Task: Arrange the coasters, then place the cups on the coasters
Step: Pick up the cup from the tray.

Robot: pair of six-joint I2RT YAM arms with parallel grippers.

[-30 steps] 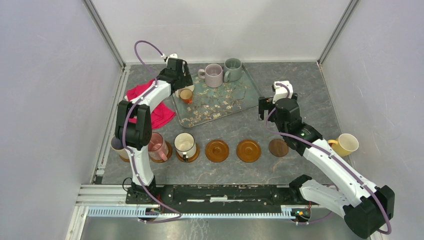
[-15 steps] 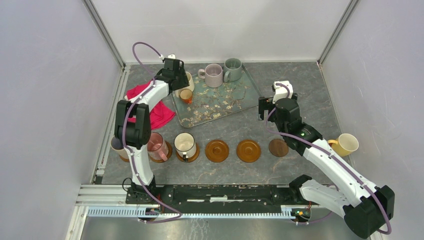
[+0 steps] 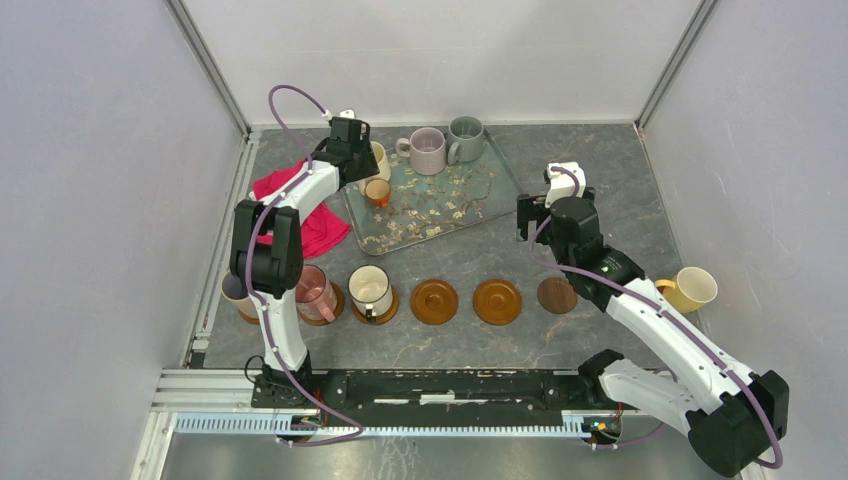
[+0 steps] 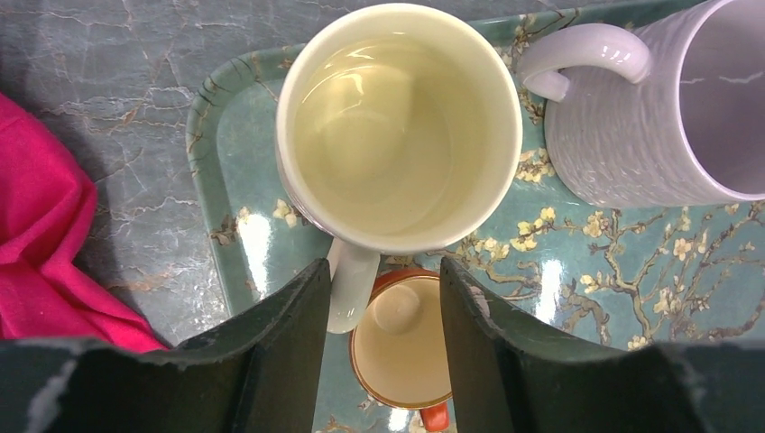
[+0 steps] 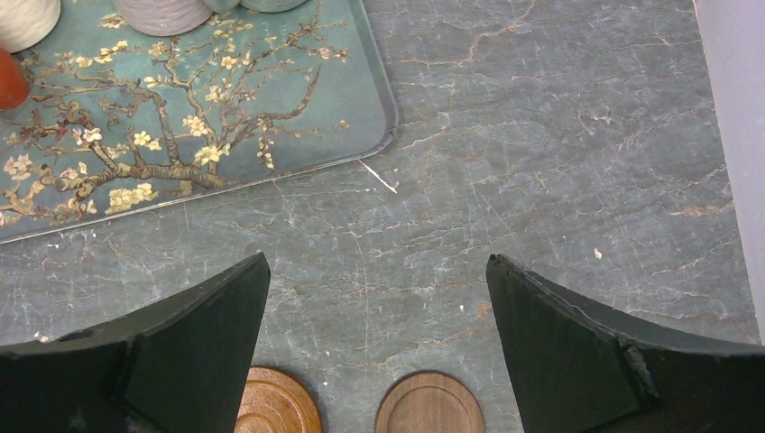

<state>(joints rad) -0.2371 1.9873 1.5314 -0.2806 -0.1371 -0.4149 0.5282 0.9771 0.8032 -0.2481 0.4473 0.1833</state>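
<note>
Eight cups (image 3: 695, 288), three bare coasters (image 3: 434, 301).
Left gripper (image 4: 383, 271) part-open astride cream mug (image 4: 397, 126) handle on far tray (image 4: 225, 180); right gripper (image 5: 376, 262) spread wide, empty.

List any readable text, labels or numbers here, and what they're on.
None readable. The tray, cups and coasters carry no lettering; pale marks on the base rail in the top view are too small to read.
</note>
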